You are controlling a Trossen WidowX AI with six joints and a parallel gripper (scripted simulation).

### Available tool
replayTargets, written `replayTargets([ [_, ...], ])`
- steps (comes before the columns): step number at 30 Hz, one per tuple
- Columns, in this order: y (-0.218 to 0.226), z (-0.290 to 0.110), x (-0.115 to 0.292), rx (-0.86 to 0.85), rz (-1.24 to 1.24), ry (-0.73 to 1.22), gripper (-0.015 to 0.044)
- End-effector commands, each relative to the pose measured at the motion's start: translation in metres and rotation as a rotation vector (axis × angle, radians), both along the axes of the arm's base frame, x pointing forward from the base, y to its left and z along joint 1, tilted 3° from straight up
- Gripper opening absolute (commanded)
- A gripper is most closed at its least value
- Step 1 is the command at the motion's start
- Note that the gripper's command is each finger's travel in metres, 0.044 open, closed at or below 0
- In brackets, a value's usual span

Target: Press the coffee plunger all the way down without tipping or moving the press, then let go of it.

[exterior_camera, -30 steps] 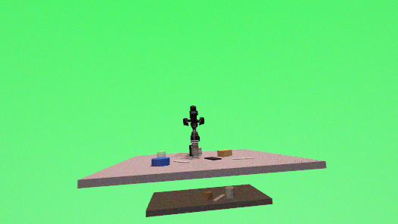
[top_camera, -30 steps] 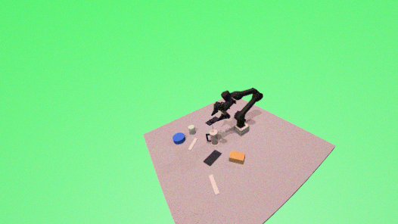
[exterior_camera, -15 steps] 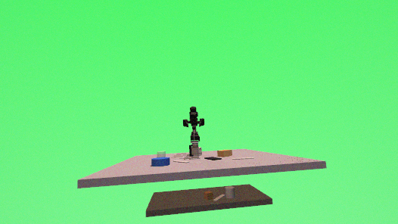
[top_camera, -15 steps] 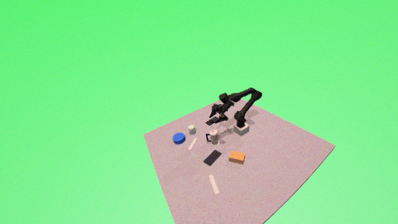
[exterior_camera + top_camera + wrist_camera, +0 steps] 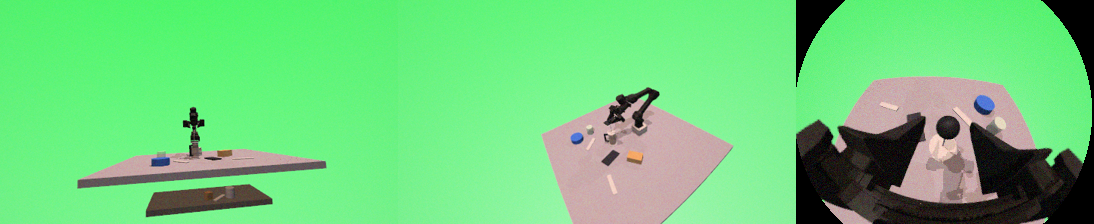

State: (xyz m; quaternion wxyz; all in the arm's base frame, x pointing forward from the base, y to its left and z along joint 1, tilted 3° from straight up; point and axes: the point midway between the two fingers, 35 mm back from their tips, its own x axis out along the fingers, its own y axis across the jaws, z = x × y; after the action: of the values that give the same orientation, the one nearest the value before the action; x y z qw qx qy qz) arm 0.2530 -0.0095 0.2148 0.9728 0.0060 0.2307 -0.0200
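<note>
The coffee press [image 5: 612,139] [image 5: 196,151] stands upright on the table, its black handle [image 5: 605,138] at one side. Its pale lid [image 5: 938,148] shows in the wrist view. The black plunger knob [image 5: 948,127] stands up above the lid on a thin rod [image 5: 610,127]. My gripper [image 5: 614,121] [image 5: 194,125] [image 5: 948,122] is open above the press, pointing down. In the wrist view the knob lies between the two fingertips, with a gap on each side. The top and exterior views are too small to show the knob clearly among the fingers.
A pale green cup [image 5: 590,130] [image 5: 999,123] and a blue disc [image 5: 576,138] [image 5: 160,162] [image 5: 984,104] stand to one side. A dark slab [image 5: 610,157], an orange block [image 5: 635,157] [image 5: 224,153] and two pale strips [image 5: 591,144] [image 5: 612,185] lie around the press.
</note>
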Motion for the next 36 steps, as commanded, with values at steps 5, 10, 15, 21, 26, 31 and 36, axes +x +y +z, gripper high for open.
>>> replayTargets([
  [5,0.000,0.000,0.001,-0.005,0.001,-0.002,0.0113],
  [10,0.000,0.000,0.001,-0.005,0.001,-0.002,0.0113],
  [15,0.000,-0.001,0.001,-0.005,0.001,-0.002,0.0113],
  [21,0.000,-0.010,0.003,-0.005,0.001,-0.002,0.0113],
  [26,0.000,-0.018,0.005,-0.005,0.001,-0.002,0.0113],
  [31,-0.001,-0.026,0.007,-0.005,0.001,-0.002,0.0113],
  [36,-0.001,-0.034,0.009,-0.005,0.001,-0.002,0.0113],
])
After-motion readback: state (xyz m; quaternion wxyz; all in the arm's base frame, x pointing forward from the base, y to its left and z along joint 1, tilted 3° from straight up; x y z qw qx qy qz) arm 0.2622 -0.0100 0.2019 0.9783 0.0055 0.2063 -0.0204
